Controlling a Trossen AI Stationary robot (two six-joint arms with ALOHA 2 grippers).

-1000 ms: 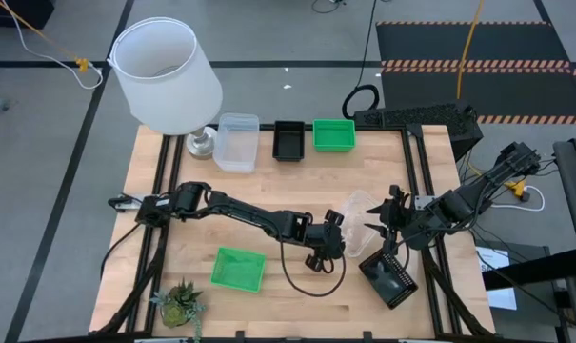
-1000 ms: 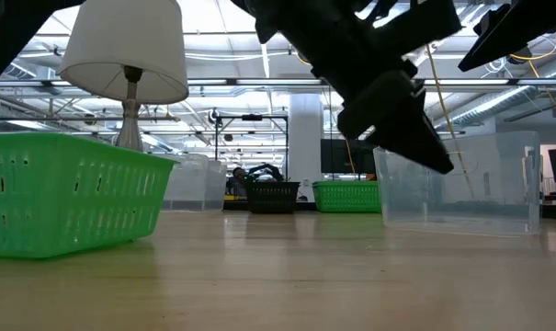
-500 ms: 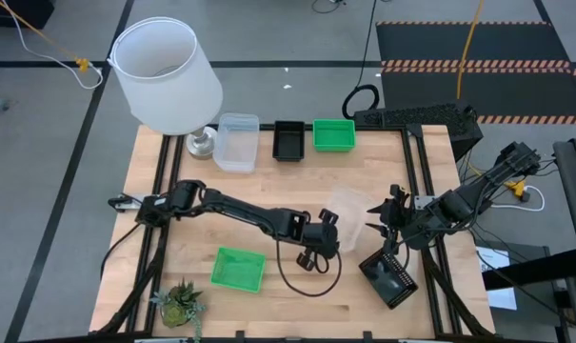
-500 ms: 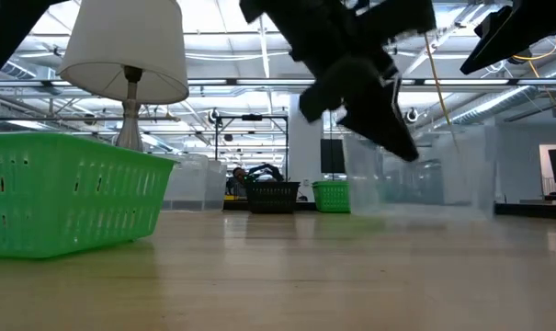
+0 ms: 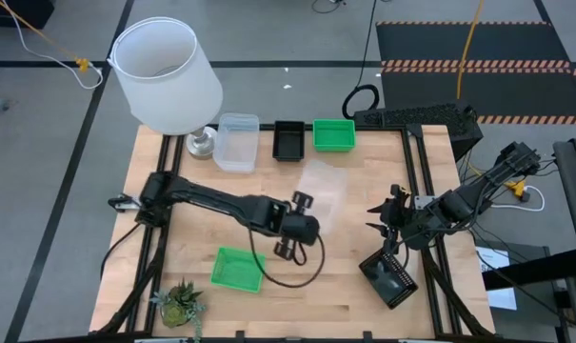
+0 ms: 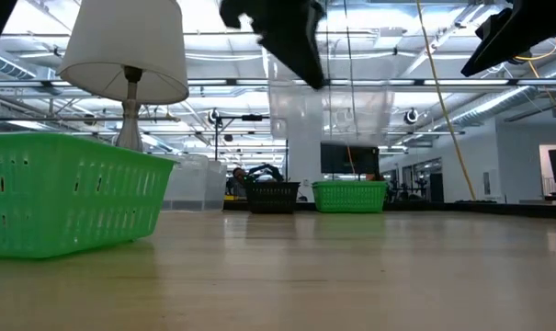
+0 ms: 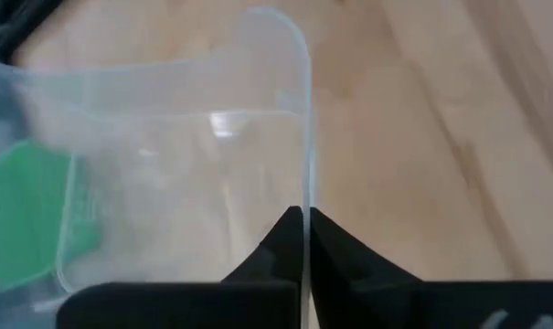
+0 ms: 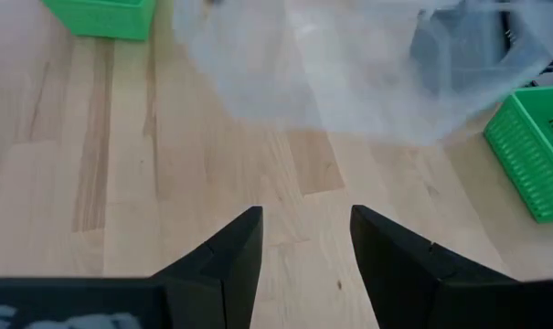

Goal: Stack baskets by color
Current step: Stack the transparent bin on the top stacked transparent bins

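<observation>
The left gripper [image 7: 304,219] pinches the thin side wall of a clear translucent rectangular plastic basket [image 5: 323,188]; in the left wrist view that wall runs straight up from between the two dark fingers [image 7: 278,247], which press together on it from either side. The held basket hangs above the middle of the wooden table [image 5: 173,238], right of the left gripper [image 5: 302,205], and in the low view it floats clear of the tabletop [image 6: 328,106].

The right gripper [image 8: 305,239] has its fingers partly open with nothing between them, over the right part of the table near a black perforated basket [image 5: 390,278] at the near right edge.

Counted: two clear baskets, the held one and another [image 5: 236,141] at the far edge beside the white lampshade [image 5: 164,71]; two black baskets, the second [image 5: 288,140] at the far edge; two bright green perforated baskets, one [image 5: 333,134] at the far edge right of the black one, one [image 5: 237,269] near left. A small potted plant [image 5: 179,303] stands at the near left corner.
</observation>
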